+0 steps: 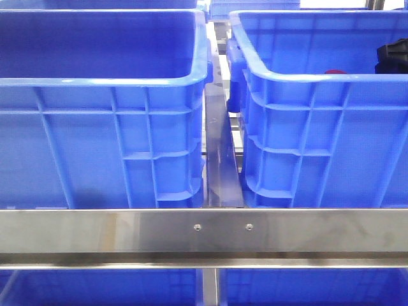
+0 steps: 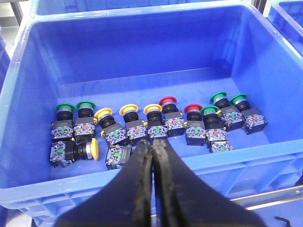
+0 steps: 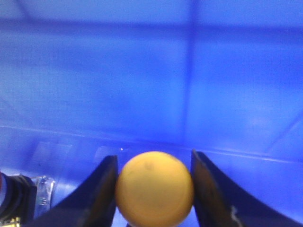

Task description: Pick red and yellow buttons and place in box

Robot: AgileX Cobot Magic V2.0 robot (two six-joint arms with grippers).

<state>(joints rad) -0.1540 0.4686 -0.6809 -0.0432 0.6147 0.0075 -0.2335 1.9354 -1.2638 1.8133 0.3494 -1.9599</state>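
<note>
My right gripper [image 3: 154, 160] is down inside the right blue box [image 1: 319, 127], shut on a yellow button [image 3: 155, 194] whose domed cap fills the gap between the fingers. A red button [image 3: 8, 198] on a black body lies low beside it. In the front view a red cap [image 1: 336, 71] peeks over that box's rim. My left gripper [image 2: 153, 144] is shut and empty above the near rim of the left crate [image 2: 28, 109]. That crate holds rows of yellow buttons [image 2: 129, 110], red buttons [image 2: 167, 100] and green ones [image 2: 65, 108].
A steel rail [image 1: 204, 233] runs across the front, and a metal divider [image 1: 220, 159] stands between the two crates. A black arm part [image 1: 392, 57] shows inside the right box. More blue crates stand behind and below.
</note>
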